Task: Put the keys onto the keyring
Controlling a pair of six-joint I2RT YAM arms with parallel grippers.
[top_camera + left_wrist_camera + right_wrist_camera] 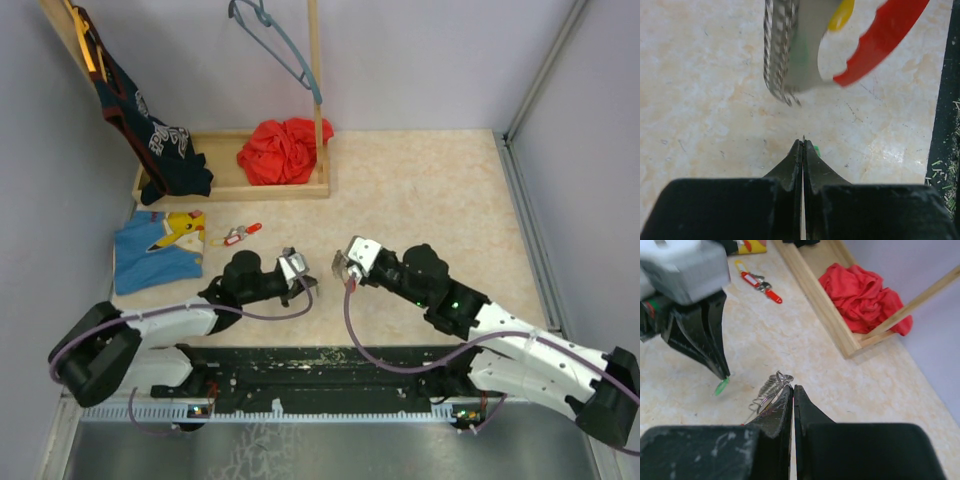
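My left gripper is shut on a small green-headed key; a thin metal sliver pokes out between the tips. The green key also shows in the right wrist view, at the tip of the left fingers. My right gripper is shut on the keyring, a red loop with a grey mesh tuft. Its metal coils show beside my right fingertips. The grippers face each other a few centimetres apart, above the table. Red and yellow tagged keys lie on the table to the far left.
A blue cloth with a yellow cartoon print lies at the left. A wooden tray at the back holds a red cloth, and a dark shirt hangs at its left end. A hanger hangs from its post.
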